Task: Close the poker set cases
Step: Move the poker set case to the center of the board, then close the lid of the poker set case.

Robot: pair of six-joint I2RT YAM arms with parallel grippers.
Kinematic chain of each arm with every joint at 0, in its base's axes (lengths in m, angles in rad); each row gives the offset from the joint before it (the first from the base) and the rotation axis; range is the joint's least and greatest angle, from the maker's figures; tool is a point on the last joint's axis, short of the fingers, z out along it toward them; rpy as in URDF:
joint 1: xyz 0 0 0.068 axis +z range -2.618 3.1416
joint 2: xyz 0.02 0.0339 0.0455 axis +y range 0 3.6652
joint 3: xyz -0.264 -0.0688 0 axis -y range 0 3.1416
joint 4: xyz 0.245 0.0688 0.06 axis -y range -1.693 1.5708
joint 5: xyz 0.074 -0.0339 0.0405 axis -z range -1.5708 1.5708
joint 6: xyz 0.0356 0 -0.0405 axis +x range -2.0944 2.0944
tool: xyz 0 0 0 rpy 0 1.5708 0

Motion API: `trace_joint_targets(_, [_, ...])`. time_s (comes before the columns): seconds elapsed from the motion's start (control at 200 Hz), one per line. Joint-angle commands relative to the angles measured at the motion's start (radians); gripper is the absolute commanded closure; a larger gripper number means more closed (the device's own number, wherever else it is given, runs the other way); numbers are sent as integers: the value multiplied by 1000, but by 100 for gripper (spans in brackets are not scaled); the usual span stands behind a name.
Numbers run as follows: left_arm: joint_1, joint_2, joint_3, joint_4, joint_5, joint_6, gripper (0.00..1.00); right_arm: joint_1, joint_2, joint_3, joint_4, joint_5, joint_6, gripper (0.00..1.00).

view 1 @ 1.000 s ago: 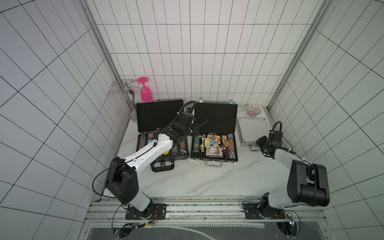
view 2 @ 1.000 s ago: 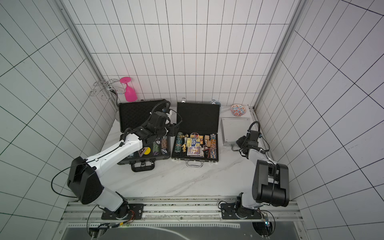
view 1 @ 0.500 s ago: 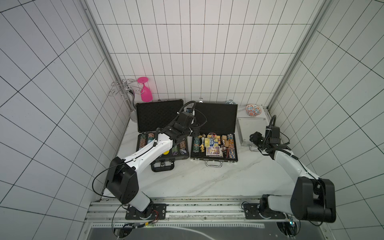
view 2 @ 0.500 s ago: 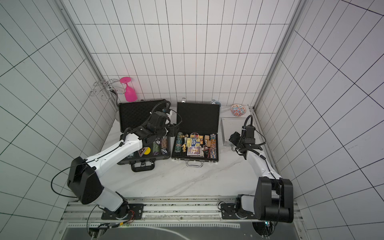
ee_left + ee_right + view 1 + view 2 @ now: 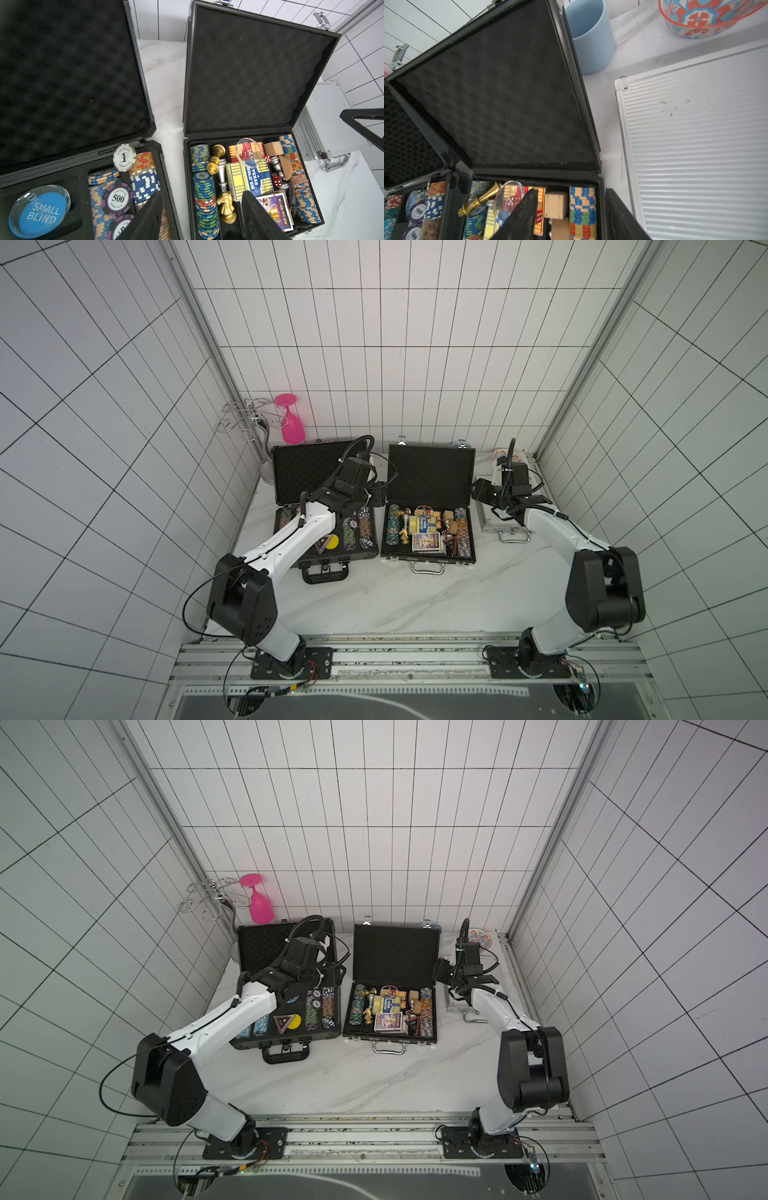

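Showing what, exactly? — DESK

Two robot arms over three poker cases on a white table [image 5: 415,601]. The large case [image 5: 305,472] and the medium case [image 5: 430,475] sit side by side, lids upright with the foam facing forward, chips and cards showing in the trays. The silver case [image 5: 695,145], on the robot's right of them, lies flat with its lid down. — PHOTOGRAPHER

And the arms? — DESK

The left gripper [image 5: 201,194] hangs over the gap between the two open cases, fingers [image 5: 149,216] spread with nothing between them. The right gripper [image 5: 572,191] hangs over the medium case's right edge, just beside the silver case. Its fingers [image 5: 618,212] are likewise apart and empty. — PHOTOGRAPHER

Why there? — DESK

My reading is that each sits low in front of a lid, near a side edge. From there a finger could hook round and tip the lid forward on its rear hinge. The lids appear to lean back a little toward the wall, so they likely won't drop unless pushed. — PHOTOGRAPHER

How far along? — DESK

One of three looks shut, with two lids to go. A mug [image 5: 591,41] stands just behind the medium lid's right corner, so there is little room to reach behind it. — PHOTOGRAPHER
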Motion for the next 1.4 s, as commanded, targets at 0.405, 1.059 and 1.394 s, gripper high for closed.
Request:
trace_joint_targets(0.405, [17, 2, 6, -66, 12, 27, 39, -54, 212, 311, 52, -121, -173, 48])
trace_joint_targets(1.059, [17, 56, 23, -20, 52, 7, 40, -104, 364, 445, 80, -315, -198, 50])
trace_joint_targets(1.394, [17, 68, 37, -23, 36, 16, 40, -109, 406, 464, 106, -456, -217, 39])
